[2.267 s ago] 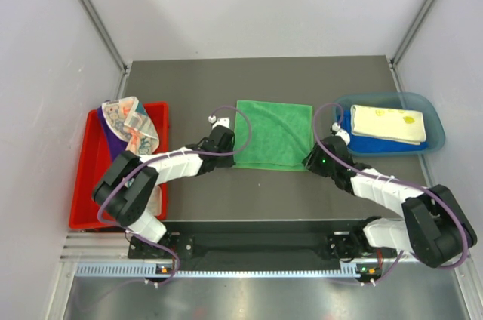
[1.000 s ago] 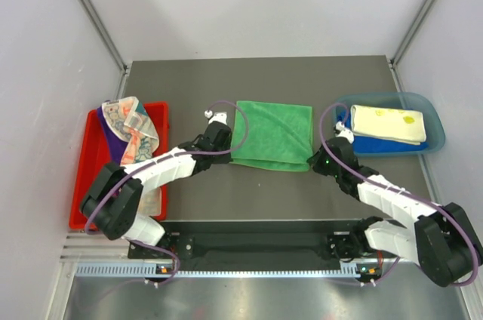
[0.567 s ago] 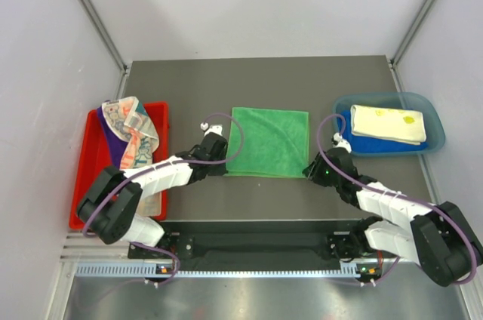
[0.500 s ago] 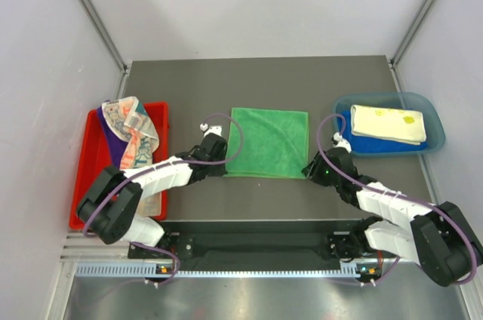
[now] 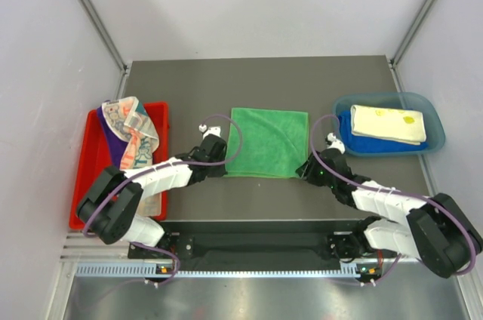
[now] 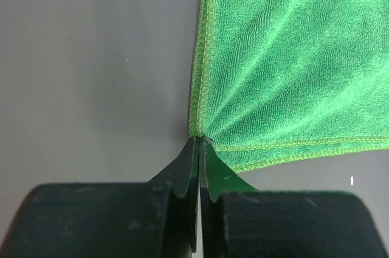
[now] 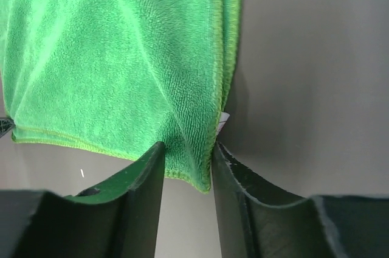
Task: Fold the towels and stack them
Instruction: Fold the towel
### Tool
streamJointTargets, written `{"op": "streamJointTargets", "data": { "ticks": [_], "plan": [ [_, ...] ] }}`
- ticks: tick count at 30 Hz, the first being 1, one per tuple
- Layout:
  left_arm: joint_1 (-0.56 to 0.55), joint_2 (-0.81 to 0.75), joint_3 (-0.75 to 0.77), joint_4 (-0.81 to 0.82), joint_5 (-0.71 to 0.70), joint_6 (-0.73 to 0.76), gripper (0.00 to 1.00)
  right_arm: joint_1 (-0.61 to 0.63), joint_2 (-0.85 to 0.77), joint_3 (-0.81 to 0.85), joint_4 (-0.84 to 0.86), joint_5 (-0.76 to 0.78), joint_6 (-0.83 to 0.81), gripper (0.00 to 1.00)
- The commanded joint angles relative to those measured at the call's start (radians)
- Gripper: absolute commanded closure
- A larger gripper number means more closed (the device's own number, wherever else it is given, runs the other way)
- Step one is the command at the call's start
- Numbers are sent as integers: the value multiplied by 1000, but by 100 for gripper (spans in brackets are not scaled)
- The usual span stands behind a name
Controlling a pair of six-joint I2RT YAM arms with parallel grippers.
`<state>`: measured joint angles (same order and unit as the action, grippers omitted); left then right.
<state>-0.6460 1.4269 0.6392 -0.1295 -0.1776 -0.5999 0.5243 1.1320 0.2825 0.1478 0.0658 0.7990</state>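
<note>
A green towel (image 5: 268,141), folded to a flat square, lies in the middle of the table. My left gripper (image 5: 223,167) is shut on its near left corner; in the left wrist view the corner of the towel (image 6: 292,63) is pinched at the tips of the gripper (image 6: 199,141). My right gripper (image 5: 303,171) stands open at the near right corner. In the right wrist view that corner of the towel (image 7: 121,57) lies loose between the spread fingers of the gripper (image 7: 187,151). More towels sit in the side containers.
A translucent blue bin (image 5: 434,127) at the right holds a pale yellow towel (image 5: 389,124) on a blue towel (image 5: 362,144). A red tray (image 5: 87,176) at the left holds a crumpled white and orange towel (image 5: 130,127) over a purple one.
My right gripper is closing on the green towel's near right corner. Both arms drew toward the near edge and the towel settled flat. The left gripper stays shut.
</note>
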Motion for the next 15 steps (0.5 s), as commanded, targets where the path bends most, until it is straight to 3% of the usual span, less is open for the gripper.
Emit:
{"op": "streamJointTargets", "data": {
  "ticks": [1,4,5,8,15],
  "plan": [
    [2,-5,-16,22,-23,-18,100,48,77,10,-39,43,19,64],
    [2,-13,-16,2,-25,-31,100,51,126,29,-37,39,13,75],
    [0,-19,-16,-15,-23,-38,100,51,126,30,-43,37,11,88],
    [0,-62,-15,-51,-8,-52,100,51,92,40,-91,40,-6,100],
    [0,-201,-12,-229,7,-101,100,59,-103,35,-313,8,-46,100]
  ]
}}
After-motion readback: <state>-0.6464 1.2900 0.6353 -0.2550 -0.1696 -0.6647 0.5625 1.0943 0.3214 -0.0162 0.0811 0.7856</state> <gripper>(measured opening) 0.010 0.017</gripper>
